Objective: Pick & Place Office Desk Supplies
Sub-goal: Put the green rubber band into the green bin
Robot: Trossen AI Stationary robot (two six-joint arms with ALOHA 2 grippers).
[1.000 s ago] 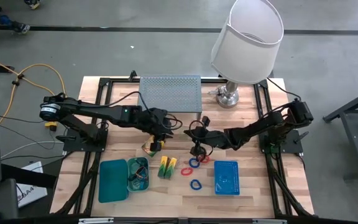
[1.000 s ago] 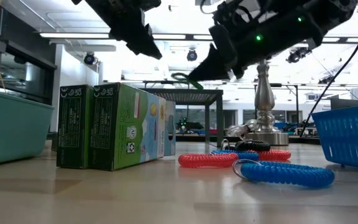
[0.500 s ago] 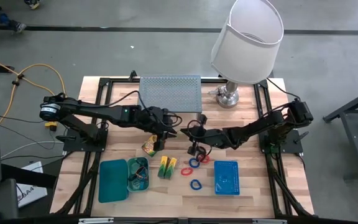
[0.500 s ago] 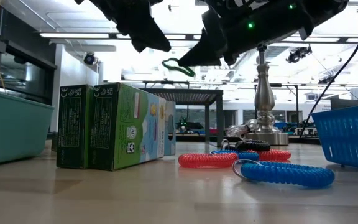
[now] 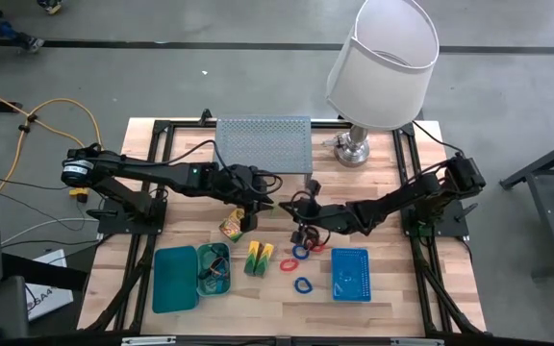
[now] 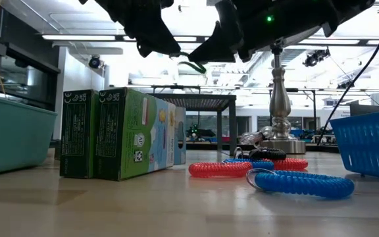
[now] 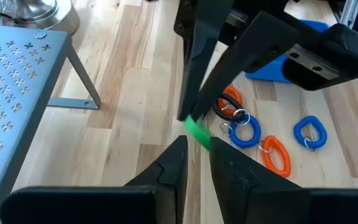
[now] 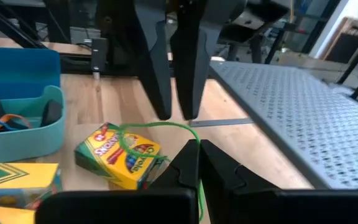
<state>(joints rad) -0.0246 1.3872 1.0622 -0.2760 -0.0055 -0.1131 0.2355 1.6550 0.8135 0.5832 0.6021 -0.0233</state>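
Observation:
A thin green band loop (image 6: 191, 66) hangs in the air between my two grippers, above the middle of the table. My right gripper (image 8: 197, 146) is shut on it. My left gripper (image 7: 197, 146) faces it with a narrow gap between its fingers, and the band's free end is at their tips. The crayon box (image 5: 231, 227) lies flat on the table below. Two yellow-green blocks (image 5: 260, 258) stand beside the teal trays (image 5: 175, 279). Red, blue and black band loops (image 5: 301, 252) lie on the wood next to the blue mesh basket (image 5: 350, 274). My right gripper pinches one end of the green band (image 8: 193, 138) between its two shut fingers, coming nearly level from the table's right. The loop reaches out slack toward my left gripper, clear of the table. My left gripper's fingertips (image 7: 211, 149) are at the band's other end; whether they touch it I cannot tell.
The grey perforated riser shelf (image 5: 263, 144) stands at the far middle of the table. The lamp (image 5: 383, 58) is at the far right. One teal tray (image 5: 214, 269) holds small items. Bare wood lies along the near edge.
My right gripper has risen a little and gone toward my left gripper with the green band, which now sits higher and reaches the left fingertips. My left gripper has rolled slightly about its own line while staying in place.

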